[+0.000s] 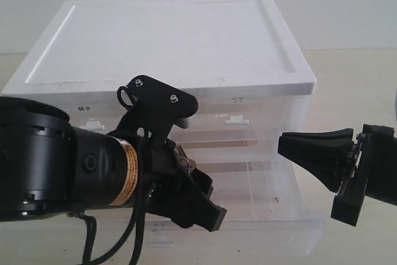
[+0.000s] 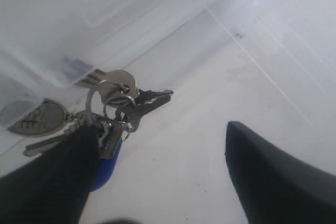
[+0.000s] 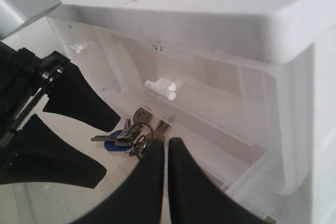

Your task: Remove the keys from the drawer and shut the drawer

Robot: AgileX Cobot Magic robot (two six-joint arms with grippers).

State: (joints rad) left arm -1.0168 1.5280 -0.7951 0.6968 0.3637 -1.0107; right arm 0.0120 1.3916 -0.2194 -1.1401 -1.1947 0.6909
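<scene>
On the floor of the open drawer (image 1: 267, 228): keys (image 2: 113, 103), not yet lifted out. Left gripper (image 2: 160, 129) low over them, jaws wide, one finger touching the bunch. Next move, likely: centre on the ring, close, lift clear. Right gripper (image 3: 167, 142) jaws pressed together, empty. Keys: silver bunch, blue tag, grey oval tag.

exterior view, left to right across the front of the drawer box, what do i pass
left arm → white tab on the upper drawer front → right arm
</scene>
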